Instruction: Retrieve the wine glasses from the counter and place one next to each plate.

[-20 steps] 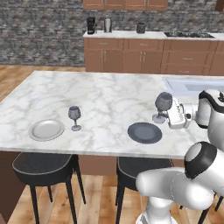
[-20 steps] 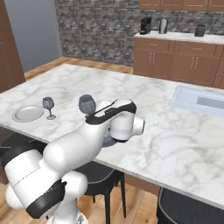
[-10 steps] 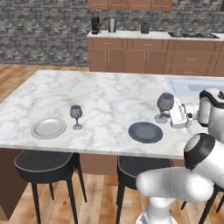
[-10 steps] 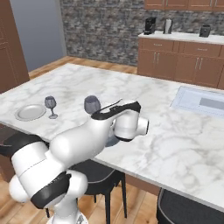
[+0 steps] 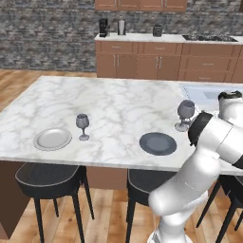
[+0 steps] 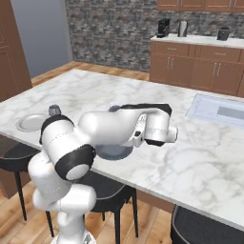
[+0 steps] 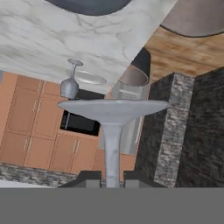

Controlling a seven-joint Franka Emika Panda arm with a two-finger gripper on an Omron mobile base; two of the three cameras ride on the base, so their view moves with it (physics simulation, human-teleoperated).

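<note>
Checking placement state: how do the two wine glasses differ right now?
Glass by the pale plate: stands free on the marble counter, right beside the pale plate, nothing gripping it.
Glass by the dark plate: its stem sits between the shut jaws of the gripper, up-right of the dark plate, with a gap between them.
Shared: both smoky grey, stemmed, upright, like size.

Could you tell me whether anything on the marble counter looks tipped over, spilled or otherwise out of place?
Nothing stands out. One wine glass stands upright beside the pale plate. The gripper is shut on the stem of the second wine glass, upright near the dark plate. No spills on the counter.
</note>
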